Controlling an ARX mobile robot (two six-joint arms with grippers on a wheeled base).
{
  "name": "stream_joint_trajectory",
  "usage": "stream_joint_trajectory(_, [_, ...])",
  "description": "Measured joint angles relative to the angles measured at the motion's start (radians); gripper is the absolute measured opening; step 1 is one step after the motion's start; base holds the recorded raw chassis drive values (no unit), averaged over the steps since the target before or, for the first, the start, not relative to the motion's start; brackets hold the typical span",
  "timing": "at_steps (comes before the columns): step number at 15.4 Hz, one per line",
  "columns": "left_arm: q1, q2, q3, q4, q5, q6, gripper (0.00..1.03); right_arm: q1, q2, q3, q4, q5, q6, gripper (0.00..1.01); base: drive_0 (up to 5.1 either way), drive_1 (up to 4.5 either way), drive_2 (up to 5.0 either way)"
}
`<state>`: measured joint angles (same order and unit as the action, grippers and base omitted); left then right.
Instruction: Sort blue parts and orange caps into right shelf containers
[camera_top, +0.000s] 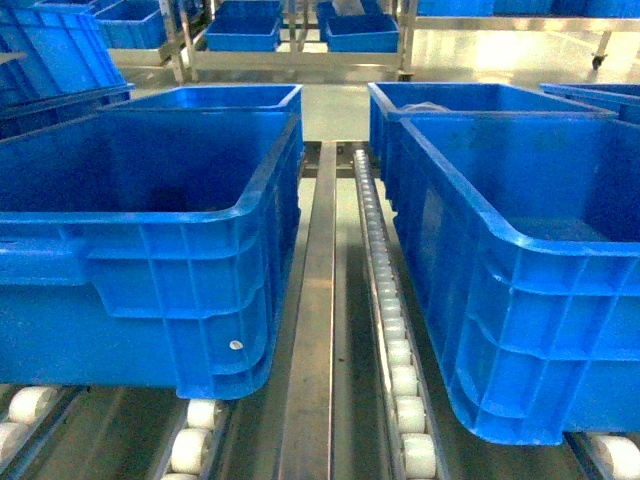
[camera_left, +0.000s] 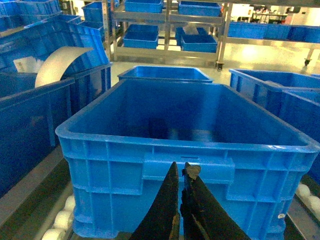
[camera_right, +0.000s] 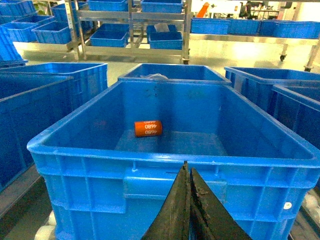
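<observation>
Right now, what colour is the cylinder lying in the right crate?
Orange cylinder with white digits, inside the blue crate; clearest in the right wrist view.

A warehouse or factory sorting floor — bright-blue containers (camera_top: 150, 250) sit in rows on roller conveyor tracks (camera_top: 395, 340) ahead of the grippers, and beyond them metal racks (camera_right: 132, 25) on a glossy floor (camera_top: 500, 55) hold more crates.
</observation>
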<state>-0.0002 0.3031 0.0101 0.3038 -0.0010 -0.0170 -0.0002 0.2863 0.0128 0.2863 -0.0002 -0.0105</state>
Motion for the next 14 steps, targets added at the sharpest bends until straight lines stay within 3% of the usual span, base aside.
stream_joint_trajectory(4, [0.000, -0.119, 0.000, -0.118, 0.000, 0.000, 0.02, 0.000, -0.111, 0.000, -0.109, 0.000, 0.000, 0.01, 0.0, 0.00, 0.0])
stream_joint_trajectory(5, [0.000, -0.132, 0.000, -0.132, 0.000, 0.001, 0.02, 0.000, -0.156, 0.000, -0.177, 0.000, 0.000, 0.01, 0.0, 0.00, 0.0])
stream_joint_trajectory(6, [0.000, -0.214, 0.000, -0.259, -0.002, 0.001, 0.02, 0.000, -0.260, 0.000, -0.296, -0.002, 0.000, 0.01, 0.0, 0.00, 0.0])
stream_joint_trajectory(7, [0.000, -0.292, 0.000, -0.311, -0.001, 0.002, 0.02, 0.000, -0.282, 0.005, -0.271, 0.000, 0.002, 0.01, 0.0, 0.00, 0.0])
stream_joint_trajectory(11, [0.000, -0.292, 0.000, -0.308, 0.000, 0.006, 0.02, 0.000, -0.281, 0.000, -0.293, 0.000, 0.003, 0.01, 0.0, 0.00, 0.0])
stream_joint_trajectory(12, [0.000, -0.292, 0.000, -0.307, 0.000, 0.005, 0.02, 0.000, -0.281, 0.000, -0.291, 0.000, 0.003, 0.04, 0.0, 0.00, 0.0])
stream_joint_trajectory(14, [0.000, -0.292, 0.000, -0.307, 0.000, 0.006, 0.19, 0.000, -0.281, 0.000, -0.291, 0.000, 0.003, 0.22, 0.0, 0.00, 0.0])
